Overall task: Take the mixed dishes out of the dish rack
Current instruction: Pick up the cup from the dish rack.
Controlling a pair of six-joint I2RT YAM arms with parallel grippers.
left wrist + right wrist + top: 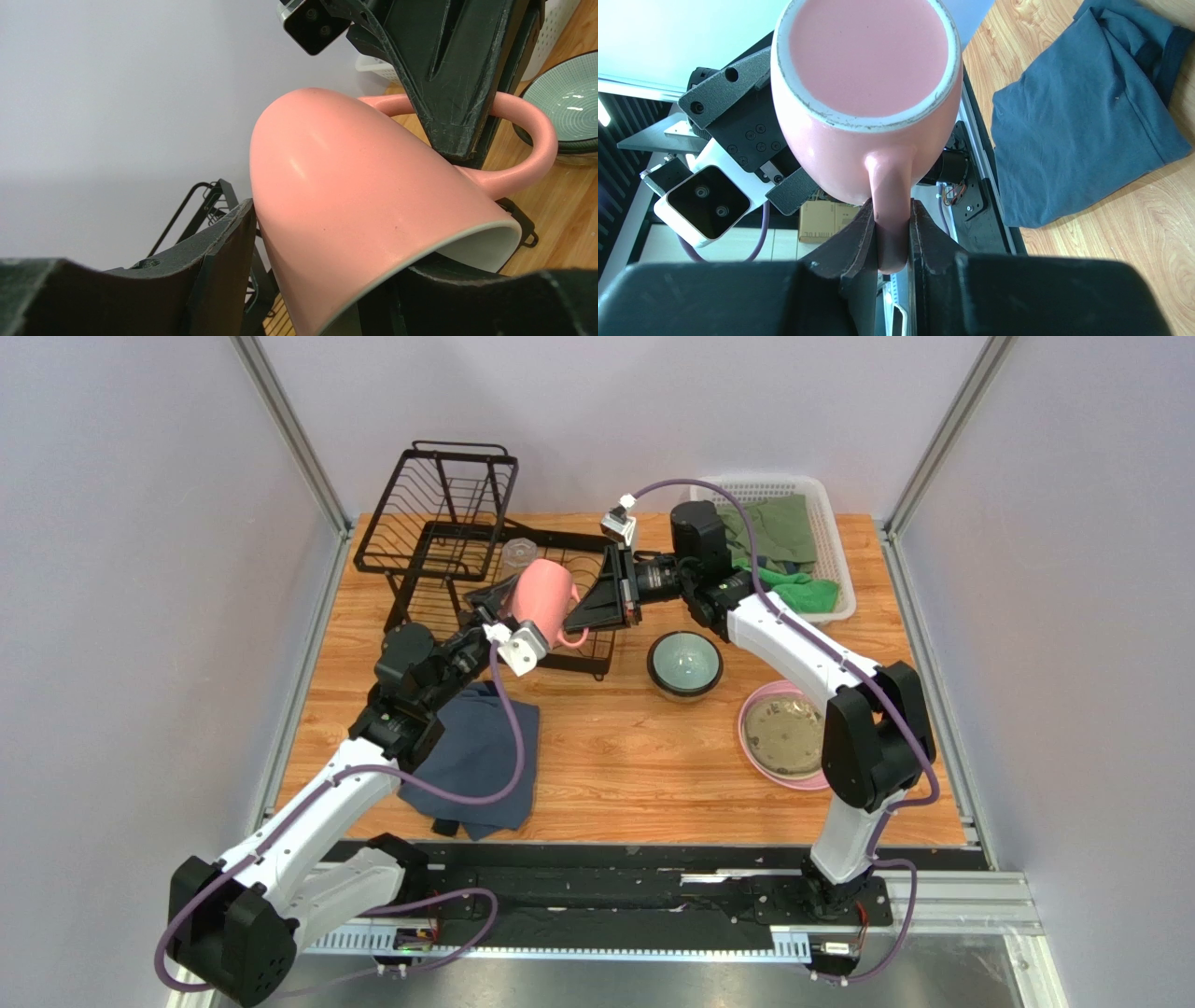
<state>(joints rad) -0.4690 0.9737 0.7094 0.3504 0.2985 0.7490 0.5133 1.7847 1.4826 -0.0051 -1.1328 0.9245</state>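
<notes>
Setting: wooden table (631,770) inside grey walls, 2 arms reaching to the far-left part.
Task thing: pink mug (540,599), off the surface, above the lower tray of the dish rack (449,518).
Mug axis: inverted and tilted, base up, mouth down and toward the near side; handle (891,189) sticks out to the right.
Right gripper (892,224): narrow, pinching the handle from both sides, carrying the mug.
Left gripper (337,252): medium gap, jaws straddling the mug wall from the left, 1 inside the mouth, 1 outside; firm contact not clear, a thin gap shows on 1 side.
Key relation: mug sits between the 2 grippers, handle right, body left; both equally near.
Step (judgement): looks like a handover, right to left, not completed.
Next needs (judgement): left jaws seated on the body before the handle is let go.
Risk (judgement): smooth tilted wall could slip.
Already out: pale green bowl with dark rim (685,662), cream plate (783,728) on pink plate (751,756), right of the rack.
In rack: clear glass (521,552).
</notes>
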